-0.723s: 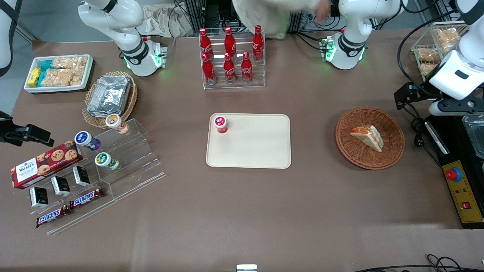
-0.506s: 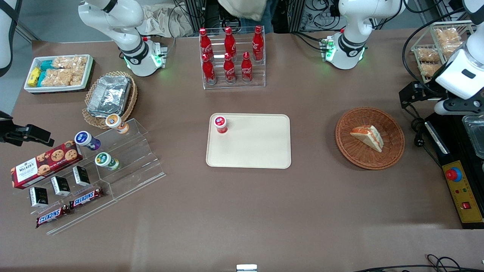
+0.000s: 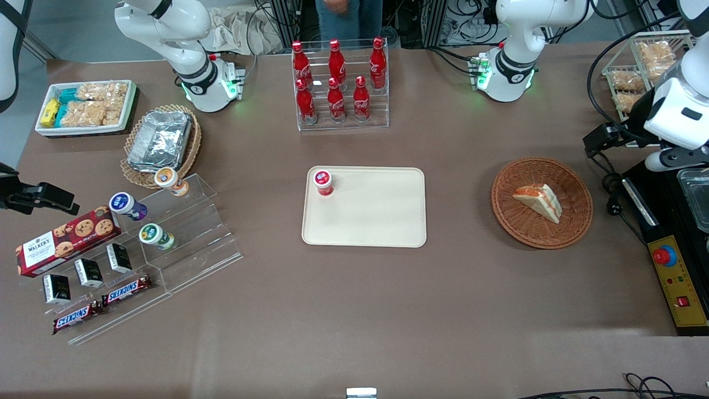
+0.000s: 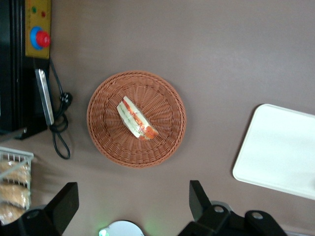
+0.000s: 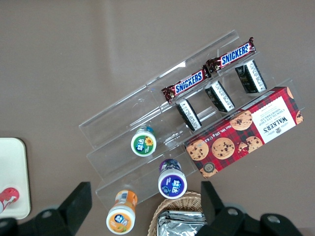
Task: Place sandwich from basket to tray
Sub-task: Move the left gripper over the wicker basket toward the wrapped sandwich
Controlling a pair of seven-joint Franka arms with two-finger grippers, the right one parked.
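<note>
The sandwich (image 3: pixel 538 201), a white bread wedge with orange-pink filling, lies in the round reddish-brown woven basket (image 3: pixel 576 221); both also show in the left wrist view, the sandwich (image 4: pixel 136 118) in the basket (image 4: pixel 106 142). The cream-beige tray (image 3: pixel 376 216) sits at mid-table toward the parked arm from the basket, and its corner shows in the wrist view (image 4: pixel 275 147). My left gripper (image 3: pixel 601 139) hangs high above the table beside the basket at the working arm's end. It (image 4: pixel 130 204) is open and empty, with its fingers (image 4: pixel 197 196) wide apart.
A small red-capped cup (image 3: pixel 323 182) stands on the tray's corner. A rack of red cola bottles (image 3: pixel 339 83) stands farther from the camera. A black control box (image 3: pixel 673 277) with a red button and cables (image 3: pixel 612 191) lie beside the basket. A wire snack basket (image 3: pixel 637 77) stands near the arm.
My left arm has shifted slightly at the working arm's end of the table. A person at the table's back edge has drawn away. The sandwich and basket have not moved.
</note>
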